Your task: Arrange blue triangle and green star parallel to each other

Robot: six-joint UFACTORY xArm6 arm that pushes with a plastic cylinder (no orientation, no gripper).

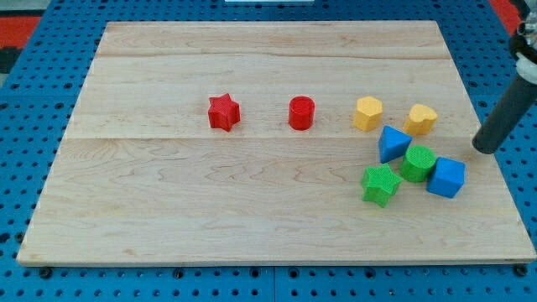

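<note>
The blue triangle (392,143) lies on the wooden board at the view's right. The green star (380,184) lies just below and slightly left of it, a small gap apart. A green cylinder-like block (417,163) sits between them on the right, touching the blue triangle. My tip (482,148) rests on the board near its right edge, to the right of the blue triangle and above-right of the blue cube (446,177). It touches no block.
A yellow hexagon (367,112) and a yellow heart-like block (421,119) sit above the blue triangle. A red cylinder (301,112) and a red star (223,111) lie further left. The board's right edge (495,168) is close to my tip.
</note>
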